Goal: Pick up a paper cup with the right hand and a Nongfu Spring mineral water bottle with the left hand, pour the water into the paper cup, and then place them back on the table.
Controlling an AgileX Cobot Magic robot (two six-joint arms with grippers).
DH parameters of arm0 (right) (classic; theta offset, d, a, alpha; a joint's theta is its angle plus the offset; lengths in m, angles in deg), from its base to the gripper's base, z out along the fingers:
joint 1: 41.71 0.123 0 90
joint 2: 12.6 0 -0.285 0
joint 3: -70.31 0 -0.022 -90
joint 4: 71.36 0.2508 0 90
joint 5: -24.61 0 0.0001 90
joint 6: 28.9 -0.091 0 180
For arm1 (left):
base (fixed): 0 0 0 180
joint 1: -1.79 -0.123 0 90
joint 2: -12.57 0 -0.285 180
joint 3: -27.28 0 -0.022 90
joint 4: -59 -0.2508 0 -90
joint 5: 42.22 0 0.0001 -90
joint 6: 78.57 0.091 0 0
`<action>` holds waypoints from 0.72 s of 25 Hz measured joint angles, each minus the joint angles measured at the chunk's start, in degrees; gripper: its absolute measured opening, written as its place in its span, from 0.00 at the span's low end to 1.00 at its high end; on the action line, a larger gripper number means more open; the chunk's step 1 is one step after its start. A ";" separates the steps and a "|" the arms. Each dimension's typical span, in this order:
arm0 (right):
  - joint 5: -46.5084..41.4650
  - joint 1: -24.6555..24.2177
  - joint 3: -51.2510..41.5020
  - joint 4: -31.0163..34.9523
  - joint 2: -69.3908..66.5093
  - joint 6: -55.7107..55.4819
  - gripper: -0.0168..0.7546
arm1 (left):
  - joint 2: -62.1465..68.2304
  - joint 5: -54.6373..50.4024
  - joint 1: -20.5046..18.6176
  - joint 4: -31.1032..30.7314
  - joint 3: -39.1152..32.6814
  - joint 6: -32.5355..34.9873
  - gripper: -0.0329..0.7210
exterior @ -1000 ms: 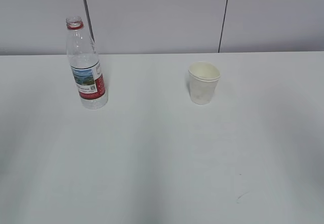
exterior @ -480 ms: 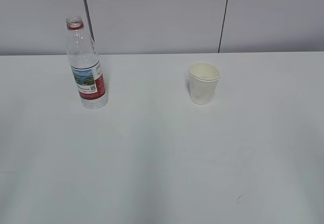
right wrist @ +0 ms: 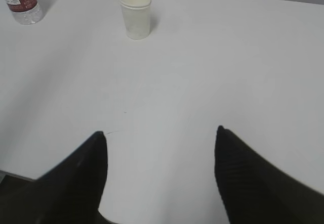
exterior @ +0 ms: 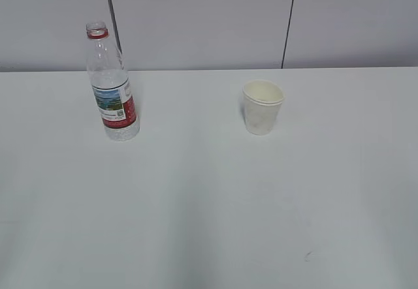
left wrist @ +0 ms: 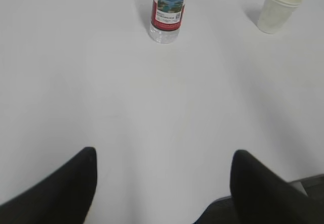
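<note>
Tabletop (exterior: 209, 204): carries two items, both upright, toward its far edge, with a wall behind.

Item 1, Nongfu Spring mineral water bottle (exterior: 110, 83): stands on the tabletop at far left in the exterior view, well apart from item 2.

Item 2, paper cup (exterior: 262, 107): stands on the tabletop right of the bottle, at about the same depth, mouth up.

Left end effector (left wrist: 162, 155): above the near part of the tabletop, fingers spread with bare surface between them; bottle ahead, cup ahead and to the right, both far off.

Right end effector (right wrist: 161, 133): above the near tabletop, fingers spread; cup ahead and slightly left, bottle at far left.
</note>
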 joint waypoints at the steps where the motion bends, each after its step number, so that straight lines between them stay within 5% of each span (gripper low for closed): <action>1: 0.00 0.00 0.00 0.00 0.00 0.00 0.67 | -0.11 0.00 0.00 0.14 -0.19 0.27 0.71; 18: -4.79 0.00 -1.38 0.26 0.00 0.27 0.67 | -0.18 -0.05 0.00 0.72 -0.24 1.29 0.71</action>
